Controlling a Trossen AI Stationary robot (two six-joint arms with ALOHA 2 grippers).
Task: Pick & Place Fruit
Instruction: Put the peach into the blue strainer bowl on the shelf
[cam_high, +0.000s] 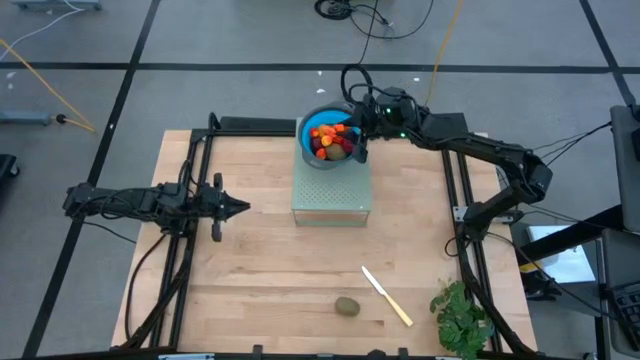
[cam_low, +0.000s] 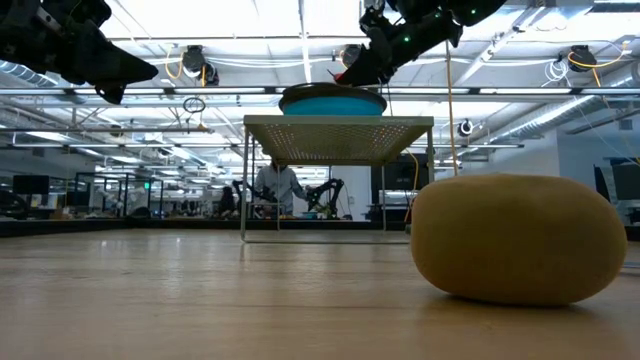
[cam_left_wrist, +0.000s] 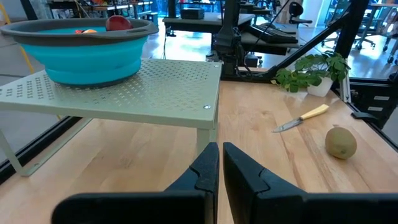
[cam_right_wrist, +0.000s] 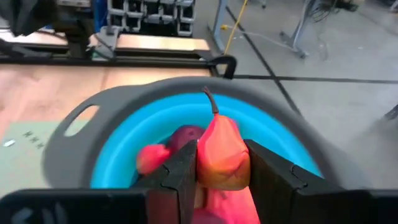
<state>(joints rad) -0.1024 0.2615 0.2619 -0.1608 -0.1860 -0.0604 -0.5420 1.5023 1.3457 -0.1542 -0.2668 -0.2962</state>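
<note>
Up over the blue bowl (cam_high: 318, 125) on the green rack (cam_high: 333, 198), the right gripper (cam_right_wrist: 219, 163) pinches a red-orange pear (cam_right_wrist: 221, 152), likely poised to drop it among the fruit there. One kiwi (cam_high: 347, 306) remains on the table beside one knife (cam_high: 387, 296). The left gripper (cam_left_wrist: 219, 168) waits, fingers pressed together.

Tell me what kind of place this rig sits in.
Probably a big open robotics lab or workshop: rows of ceiling lights, a person at another bench with arms, and cables on the taped floor.
</note>
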